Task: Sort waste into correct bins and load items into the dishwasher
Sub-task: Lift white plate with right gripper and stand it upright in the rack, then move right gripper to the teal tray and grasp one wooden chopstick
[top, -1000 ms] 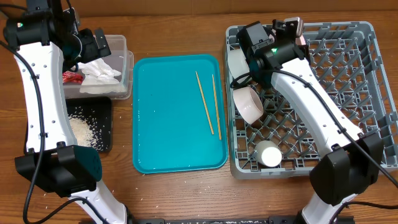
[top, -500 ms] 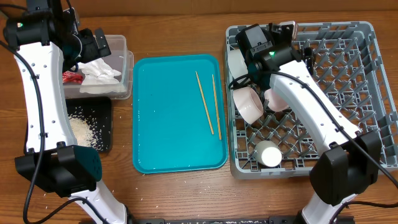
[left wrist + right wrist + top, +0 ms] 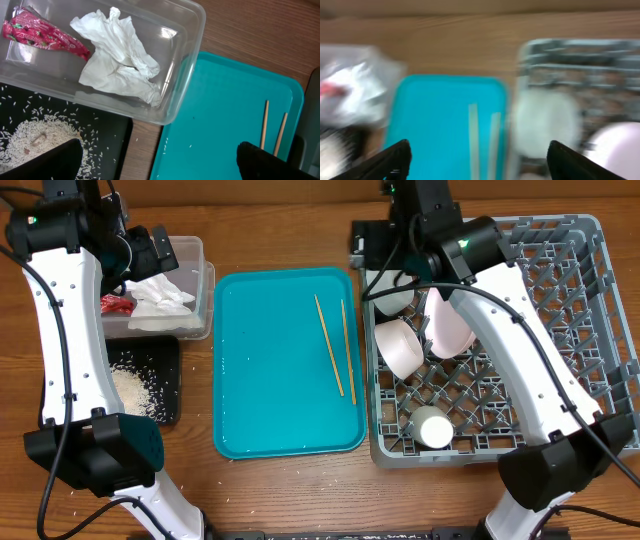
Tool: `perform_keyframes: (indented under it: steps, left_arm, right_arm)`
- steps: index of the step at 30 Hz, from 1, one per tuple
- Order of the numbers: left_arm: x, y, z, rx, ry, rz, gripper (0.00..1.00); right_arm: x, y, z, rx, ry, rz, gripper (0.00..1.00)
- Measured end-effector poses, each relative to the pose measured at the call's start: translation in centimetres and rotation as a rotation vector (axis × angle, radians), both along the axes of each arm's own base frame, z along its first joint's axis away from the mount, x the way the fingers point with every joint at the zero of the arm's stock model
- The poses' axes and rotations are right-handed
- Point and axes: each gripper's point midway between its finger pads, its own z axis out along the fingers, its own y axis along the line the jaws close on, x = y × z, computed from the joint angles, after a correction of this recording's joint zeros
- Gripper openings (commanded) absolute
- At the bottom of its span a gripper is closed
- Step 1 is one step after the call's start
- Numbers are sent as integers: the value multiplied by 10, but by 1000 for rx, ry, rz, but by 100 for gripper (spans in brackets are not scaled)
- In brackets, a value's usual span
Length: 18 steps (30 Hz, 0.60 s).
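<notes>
Two wooden chopsticks [image 3: 330,345] lie on the teal tray [image 3: 270,400], also seen in the left wrist view as chopsticks [image 3: 264,131] and, blurred, in the right wrist view as chopsticks [image 3: 473,140]. In the grey dishwasher rack [image 3: 580,310] stand a pale pink plate [image 3: 450,325], a pink bowl [image 3: 400,348], a white plate [image 3: 385,285] and a white cup [image 3: 432,427]. My right gripper [image 3: 372,248] [image 3: 490,162] hangs open and empty over the rack's back left corner. The clear tub [image 3: 190,55] holds the red wrapper [image 3: 42,35] and white napkin [image 3: 117,60]. My left gripper [image 3: 150,248] [image 3: 157,165] is open beside it.
Rice [image 3: 35,137] lies heaped in the black tray [image 3: 170,380] in front of the tub, with stray grains on the teal tray and the wooden table [image 3: 290,490]. The right half of the rack holds only pegs.
My right gripper opened and let go of the pink plate, which now stands in the rack. It then pulled back and to the left. The left arm has not moved.
</notes>
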Motion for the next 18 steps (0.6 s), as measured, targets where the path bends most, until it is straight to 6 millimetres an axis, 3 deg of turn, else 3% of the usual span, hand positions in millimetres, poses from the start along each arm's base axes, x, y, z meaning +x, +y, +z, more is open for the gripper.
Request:
perform_keyframes:
  steps: [2, 5, 9, 14, 18]
  left_arm:
    - [0, 0, 0, 0, 0, 0, 100]
    - [0, 0, 0, 0, 0, 0, 100]
    - [0, 0, 0, 0, 0, 0, 100]
    - [0, 0, 0, 0, 0, 0, 100]
    - [0, 0, 0, 0, 0, 0, 100]
  right_arm:
    - [-7, 15, -8, 17, 30, 47, 72]
    - [-14, 38, -36, -4, 88, 92, 68]
    - [-22, 63, -102, -88, 216, 116, 61]
    - [-32, 72, -178, -182, 356, 114, 59]
    - [-35, 71, -209, -233, 402, 83, 58]
